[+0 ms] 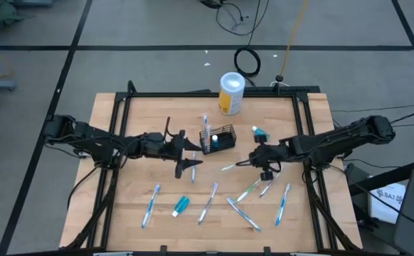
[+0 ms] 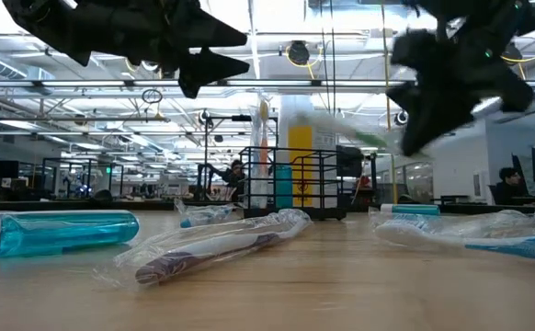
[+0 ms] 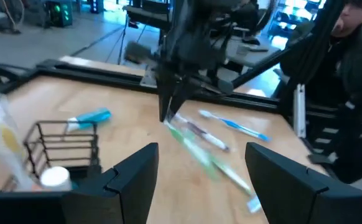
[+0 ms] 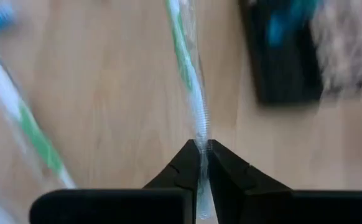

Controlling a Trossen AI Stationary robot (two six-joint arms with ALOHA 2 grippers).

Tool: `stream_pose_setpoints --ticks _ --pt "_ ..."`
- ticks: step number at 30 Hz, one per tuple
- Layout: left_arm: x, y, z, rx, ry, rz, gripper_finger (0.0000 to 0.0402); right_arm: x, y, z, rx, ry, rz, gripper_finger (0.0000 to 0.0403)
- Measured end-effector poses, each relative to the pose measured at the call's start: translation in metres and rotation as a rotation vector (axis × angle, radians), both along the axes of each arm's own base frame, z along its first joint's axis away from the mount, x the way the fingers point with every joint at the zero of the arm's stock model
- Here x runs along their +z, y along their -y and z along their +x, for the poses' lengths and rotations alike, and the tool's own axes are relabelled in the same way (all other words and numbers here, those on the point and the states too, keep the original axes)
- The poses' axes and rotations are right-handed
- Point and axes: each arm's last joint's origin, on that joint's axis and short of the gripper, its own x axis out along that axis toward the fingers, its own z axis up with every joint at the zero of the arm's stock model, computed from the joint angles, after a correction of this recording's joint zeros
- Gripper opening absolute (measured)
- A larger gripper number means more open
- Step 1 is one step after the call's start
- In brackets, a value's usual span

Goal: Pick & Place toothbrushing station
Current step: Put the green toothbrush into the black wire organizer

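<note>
Bright, even overhead light falls on the tabletop [image 1: 157, 213] with soft shadows, ceiling lamps glaring in the low view, both wrist views smeared by motion blur.

Bare tabletop [image 1: 139, 121] in the upper left of the high view; open wood at upper right too. Centre is crowded: basket [image 1: 220, 139] hemmed by the left pincer [image 1: 187, 158] on its left, canister [image 1: 231, 93] above. Right pincer [image 1: 238, 163], pinched on a green toothbrush [image 1: 230, 166], blocks the basket's right. Scattered toothbrushes [image 1: 244, 212] clutter the lower band.
</note>
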Motion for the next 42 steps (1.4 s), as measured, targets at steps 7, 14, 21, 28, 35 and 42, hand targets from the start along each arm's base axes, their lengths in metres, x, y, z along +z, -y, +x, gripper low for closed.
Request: stream_pose_setpoints --ticks 7,14,21,28,35,42 --pt "-0.013 0.015 0.006 0.020 -0.043 -0.118 0.0248 0.017 -0.021 0.033 0.176 0.102 -0.259 0.0028" --pt "-0.015 0.014 0.006 0.050 -0.057 -0.216 0.0248 0.015 -0.044 0.071 0.343 -0.027 -0.553 0.0020" --pt "-0.033 0.020 0.013 0.060 -0.132 -0.300 0.0248 0.018 -0.048 0.100 0.375 -0.045 -0.749 0.0019" --pt "-0.048 0.028 0.028 0.065 -0.188 -0.280 0.0248 0.021 -0.046 0.103 0.359 -0.023 -0.783 0.0019" --pt "-0.053 0.030 0.035 0.078 -0.233 -0.266 0.0248 0.021 -0.046 0.104 0.353 -0.024 -0.800 0.0018" --pt "-0.060 0.030 0.035 0.083 -0.265 -0.260 0.0215 0.022 -0.045 0.103 0.349 -0.041 -0.841 0.0019"
